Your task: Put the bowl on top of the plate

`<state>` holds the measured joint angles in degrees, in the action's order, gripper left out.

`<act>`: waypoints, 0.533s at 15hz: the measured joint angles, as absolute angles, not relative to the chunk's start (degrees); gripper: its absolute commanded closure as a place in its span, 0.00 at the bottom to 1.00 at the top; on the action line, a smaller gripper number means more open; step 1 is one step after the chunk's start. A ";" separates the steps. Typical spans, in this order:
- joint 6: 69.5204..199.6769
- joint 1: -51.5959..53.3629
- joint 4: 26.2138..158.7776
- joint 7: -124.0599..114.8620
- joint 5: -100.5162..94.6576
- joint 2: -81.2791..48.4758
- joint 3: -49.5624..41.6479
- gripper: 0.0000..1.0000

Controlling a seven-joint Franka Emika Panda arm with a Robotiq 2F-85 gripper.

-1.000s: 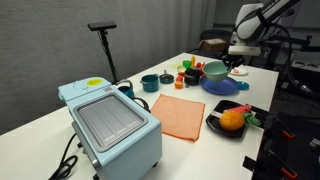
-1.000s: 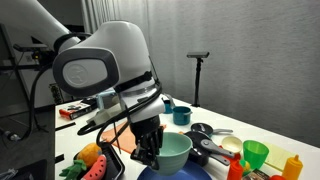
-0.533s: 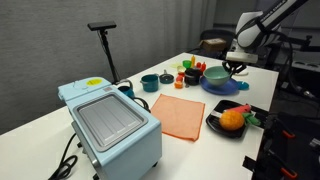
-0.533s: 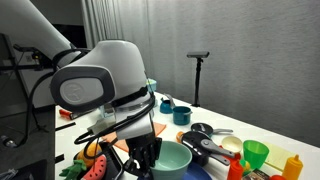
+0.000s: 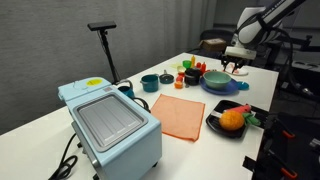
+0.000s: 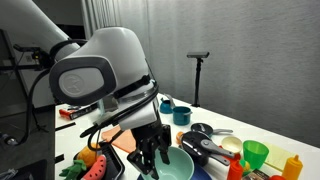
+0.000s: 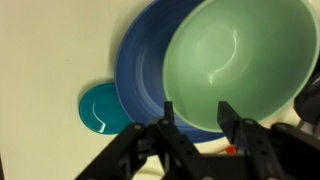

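Nothing is held by the spread gripper [image 7: 197, 110]; the bowl [image 7: 240, 60] is seen seated on the plate [image 7: 140, 70], just below it.

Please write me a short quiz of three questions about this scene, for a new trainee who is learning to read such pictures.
1. True or false: in the wrist view, the light green round bowl sits on the flat round blue plate.
2. Choose one. The tool is: A) shut on the bowl; B) open, holding nothing; C) out of every view.
3. Fill in: in an exterior view, the black squarish plate carries an ____ fruit.

Key: 1 true; 2 B; 3 orange.
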<state>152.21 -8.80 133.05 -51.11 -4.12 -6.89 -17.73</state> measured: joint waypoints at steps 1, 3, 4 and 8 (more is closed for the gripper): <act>152.20 -8.74 132.21 -50.91 -4.81 -6.34 -17.52 0.09; 151.90 -8.47 130.25 -49.27 -5.43 -5.13 -16.30 0.00; 151.38 -8.32 129.14 -47.73 -5.40 -4.62 -15.18 0.00; 144.79 -6.18 123.87 -40.54 -2.48 -3.64 -8.70 0.00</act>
<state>144.79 -6.18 123.87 -40.54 -2.48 -3.64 -8.70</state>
